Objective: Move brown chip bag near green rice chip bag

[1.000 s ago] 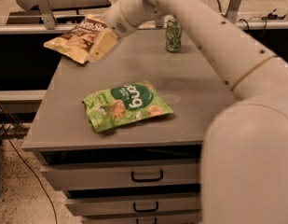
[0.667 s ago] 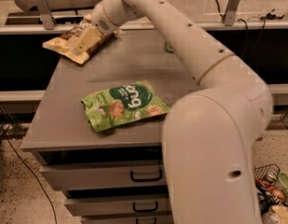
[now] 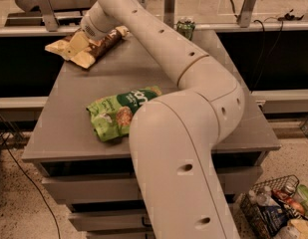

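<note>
The brown chip bag point(image 3: 101, 45) lies at the far left corner of the grey tabletop point(image 3: 69, 118), its pale yellow ends showing. My gripper point(image 3: 79, 45) is down on the bag's left part, at the end of the long white arm that reaches across the table. The green rice chip bag point(image 3: 116, 114) lies flat near the middle front of the table, partly covered on its right by my arm. The two bags are well apart.
A small green can point(image 3: 185, 28) stands at the table's far edge, right of the arm. The table has drawers point(image 3: 78, 188) below its front. A wire basket with bottles point(image 3: 278, 208) sits on the floor at lower right. A rail runs behind the table.
The gripper has moved left and down over the brown bag. The arm's elbow has swung left, now covering the table's middle and part of the green bag.
</note>
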`<state>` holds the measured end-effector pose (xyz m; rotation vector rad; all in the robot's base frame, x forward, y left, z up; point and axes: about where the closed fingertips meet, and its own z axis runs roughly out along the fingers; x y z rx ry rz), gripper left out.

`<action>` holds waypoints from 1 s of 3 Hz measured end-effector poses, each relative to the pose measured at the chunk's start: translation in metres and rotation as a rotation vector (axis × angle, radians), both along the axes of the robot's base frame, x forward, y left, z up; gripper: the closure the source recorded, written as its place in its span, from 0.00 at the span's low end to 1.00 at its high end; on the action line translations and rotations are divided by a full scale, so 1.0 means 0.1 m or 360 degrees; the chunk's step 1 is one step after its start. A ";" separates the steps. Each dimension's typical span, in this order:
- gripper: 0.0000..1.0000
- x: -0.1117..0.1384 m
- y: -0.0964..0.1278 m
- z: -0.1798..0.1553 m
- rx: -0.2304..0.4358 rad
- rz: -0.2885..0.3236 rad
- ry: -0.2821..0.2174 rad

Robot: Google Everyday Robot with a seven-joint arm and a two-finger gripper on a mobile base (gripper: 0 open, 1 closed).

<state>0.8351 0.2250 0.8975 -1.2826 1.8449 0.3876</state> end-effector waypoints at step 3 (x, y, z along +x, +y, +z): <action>0.00 -0.01 0.20 -0.27 -0.0058 -0.0036 0.0064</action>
